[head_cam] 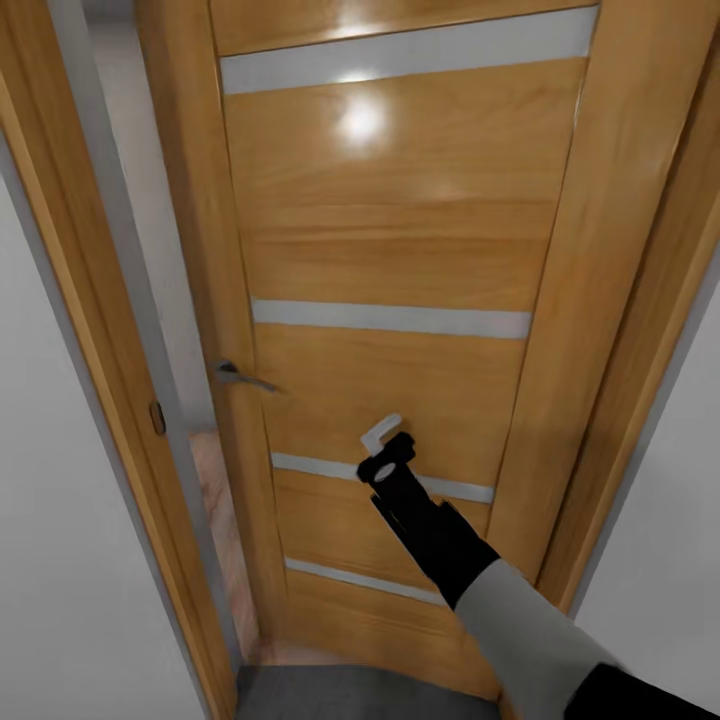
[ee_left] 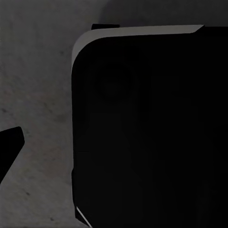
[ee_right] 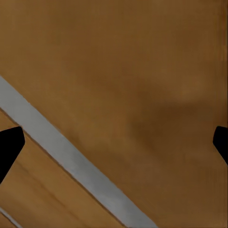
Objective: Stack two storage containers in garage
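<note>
Wooden door (head_cam: 400, 250), honey-toned with pale horizontal strips, stands slightly ajar; light plank flooring (head_cam: 215, 480) shows through the gap beside its lever handle (head_cam: 240, 376). Neither storage container is in view, so the step in hand is judged to be passage through the doorway. The right gripper (head_cam: 385, 450) sits at the door's lower panel, jaws apart and empty, fingertips framing the wood in the right wrist view. Push near the handle edge for leverage. Left jaw state cannot be determined.

Bright glare on the glossy door (head_cam: 400, 250); left wrist view dim.
</note>
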Motion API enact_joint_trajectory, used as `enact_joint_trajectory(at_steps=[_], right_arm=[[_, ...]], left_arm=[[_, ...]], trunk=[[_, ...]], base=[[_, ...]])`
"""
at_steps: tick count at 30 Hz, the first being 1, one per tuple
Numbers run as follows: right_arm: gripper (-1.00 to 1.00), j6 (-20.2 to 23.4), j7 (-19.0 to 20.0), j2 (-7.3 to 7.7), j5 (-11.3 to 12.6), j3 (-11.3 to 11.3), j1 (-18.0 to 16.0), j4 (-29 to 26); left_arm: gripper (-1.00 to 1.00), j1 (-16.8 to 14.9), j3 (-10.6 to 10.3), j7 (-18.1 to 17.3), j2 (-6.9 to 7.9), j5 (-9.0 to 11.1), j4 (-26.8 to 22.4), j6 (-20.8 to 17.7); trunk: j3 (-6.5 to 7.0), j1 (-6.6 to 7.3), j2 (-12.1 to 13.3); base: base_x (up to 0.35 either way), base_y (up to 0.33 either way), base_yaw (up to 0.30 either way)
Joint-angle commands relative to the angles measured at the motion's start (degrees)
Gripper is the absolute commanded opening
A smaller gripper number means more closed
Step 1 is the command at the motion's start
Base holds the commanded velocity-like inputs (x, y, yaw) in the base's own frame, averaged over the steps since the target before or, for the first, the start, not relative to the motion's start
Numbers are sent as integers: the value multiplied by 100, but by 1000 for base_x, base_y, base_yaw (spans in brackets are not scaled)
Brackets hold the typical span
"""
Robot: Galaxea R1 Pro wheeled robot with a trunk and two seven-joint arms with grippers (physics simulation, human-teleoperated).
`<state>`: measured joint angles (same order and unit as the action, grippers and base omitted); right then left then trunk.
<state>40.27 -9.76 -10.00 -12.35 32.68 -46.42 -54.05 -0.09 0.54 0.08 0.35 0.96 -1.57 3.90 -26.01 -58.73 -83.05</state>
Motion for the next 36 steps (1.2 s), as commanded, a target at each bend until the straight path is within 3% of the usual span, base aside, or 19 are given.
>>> enact_joint_trajectory(at_steps=[1, 11, 19, 29, 36], right_arm=[[100, 17, -25, 0, -4, 11, -81, 98], [100, -19, -90, 0, 108, 5, -873, 1036], [100, -27, -372, 0, 577, 2, -1530, 1719], [100, 1, -472, 0, 691, 1, -1606, 1679], [100, 68, -442, 0, 699, 32, -1599, 1141]], left_arm=[[100, -4, 4, 1, 0, 10, -1, 14], [100, -6, 7, 2, 0, 10, 0, 14], [100, -5, 4, 10, 0, 10, -1, 14], [100, -5, 5, 11, 0, 10, -1, 14], [100, -4, 4, 15, 0, 10, -1, 14]], trunk=[[-6, 0, -3], [-6, 0, -3], [-6, 0, -3], [-6, 0, -3], [-6, 0, -3]], base=[[0, 0, 0], [0, 0, 0], [0, 0, 0], [0, 0, 0], [0, 0, 0]])
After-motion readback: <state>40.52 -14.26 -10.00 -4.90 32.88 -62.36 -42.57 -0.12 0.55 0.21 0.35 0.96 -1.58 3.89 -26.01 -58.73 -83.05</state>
